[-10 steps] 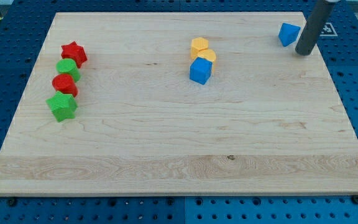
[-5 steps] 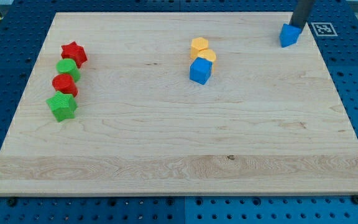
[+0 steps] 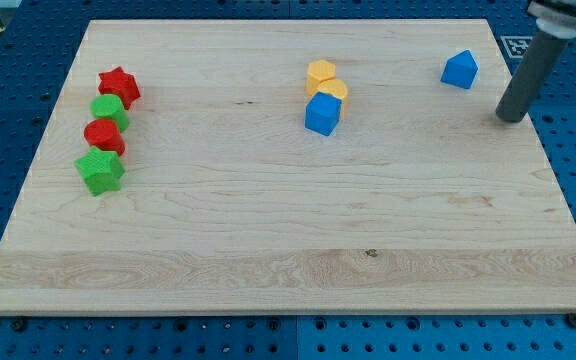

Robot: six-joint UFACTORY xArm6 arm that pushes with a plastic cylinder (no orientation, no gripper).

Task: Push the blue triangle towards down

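straight dark grey rod [image 3: 524, 77], round cross-section, smooth matte surface, blunt flat tip [image 3: 510, 118], lighter grey collar at its upper end, cut off by frame

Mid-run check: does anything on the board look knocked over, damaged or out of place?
Nothing stands out. The blue triangle sits intact near the view's top right, with my tip apart from it, to its right and below. The other blocks sit in tidy clusters on the board.
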